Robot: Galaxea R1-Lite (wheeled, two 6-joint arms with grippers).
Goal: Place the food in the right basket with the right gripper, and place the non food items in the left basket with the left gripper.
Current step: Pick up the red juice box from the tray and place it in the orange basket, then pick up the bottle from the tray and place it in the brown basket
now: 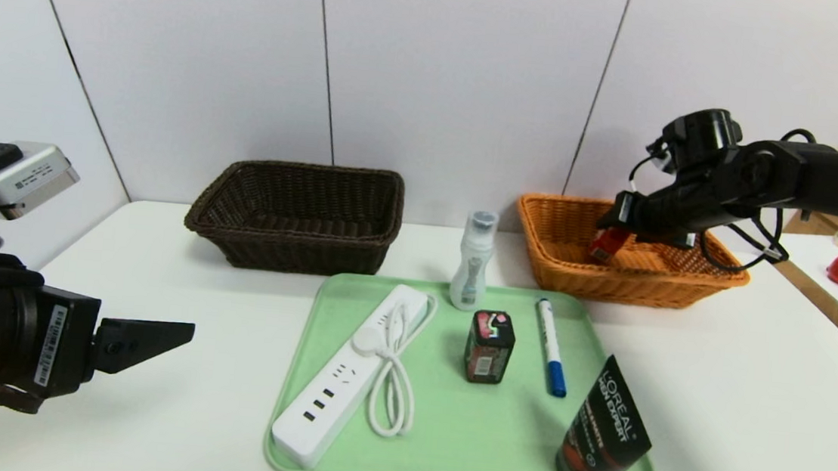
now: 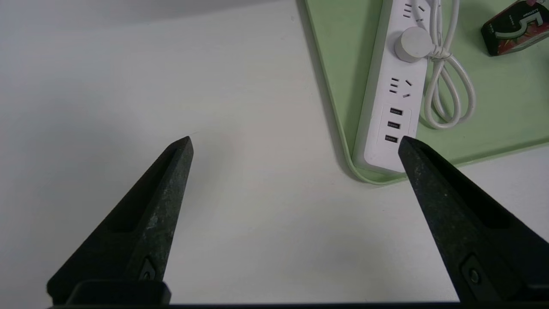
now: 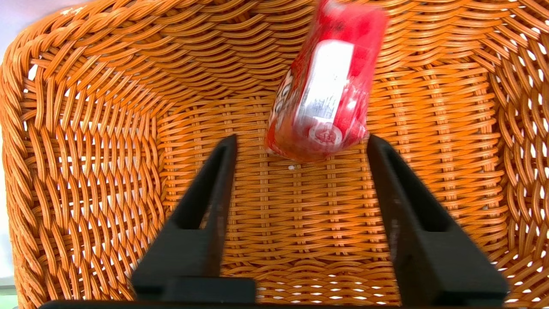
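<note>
Hanging over the right basket (image 1: 632, 273), the right end effector (image 1: 612, 226) had its two fingers spread apart, and the red carton (image 3: 326, 86) sat just past their tips, no longer pinched. It looked blurry in the right wrist view, so it was probably dropping, though I could not be sure it had left the fingers fully. It was let go there because food belongs in that orange basket, and the basket floor below it had nothing else on it that I could see.

The left end effector (image 2: 296, 146) waited low over the bare surface (image 1: 145, 416), fingers wide open and holding nothing, near the corner of the green tray (image 1: 461, 452). That spot made sense, since the power strip (image 1: 350, 377) lay right beside it.

The black carton (image 1: 490, 346) stood near the middle of the tray, with the marker (image 1: 551, 346) just beside it and the white bottle (image 1: 474, 259) behind. The black tube (image 1: 603, 426) stood at the tray's near right corner. The right arm would need to lift over the basket's rim first. There was open room above the black carton to come down. The left basket (image 1: 299, 217) sat well apart, at the back.
</note>
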